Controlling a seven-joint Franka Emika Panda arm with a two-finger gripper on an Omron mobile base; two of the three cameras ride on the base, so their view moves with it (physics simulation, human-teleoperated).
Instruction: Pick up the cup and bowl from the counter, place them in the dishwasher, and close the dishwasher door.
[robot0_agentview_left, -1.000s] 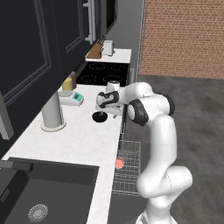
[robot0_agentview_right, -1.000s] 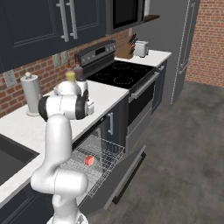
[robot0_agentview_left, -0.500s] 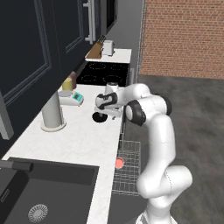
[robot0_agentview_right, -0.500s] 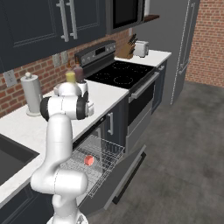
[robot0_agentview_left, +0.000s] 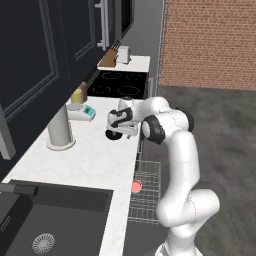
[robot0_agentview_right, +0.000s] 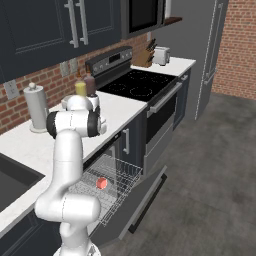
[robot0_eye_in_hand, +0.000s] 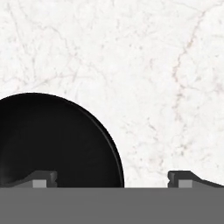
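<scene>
In the hand view my pincer (robot0_eye_in_hand: 113, 178) stands open, its tips wide apart at the bottom edge. The glossy black round bowl (robot0_eye_in_hand: 52, 142) fills the lower left, its rim between my fingertips, on the white veined stone worktop (robot0_eye_in_hand: 153, 65). The left base view shows the cup (robot0_agentview_left: 136, 186), red inside, in the wire rack (robot0_agentview_left: 147, 195).

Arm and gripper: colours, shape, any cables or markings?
The arm is glossy white, built of rounded tubular links with dark grey to black rings at the joints, on a bulbous white base. No cables or markings can be made out. The gripper has two small dark grey finger tips, blocky and stepped, each with a lighter grey face.
</scene>
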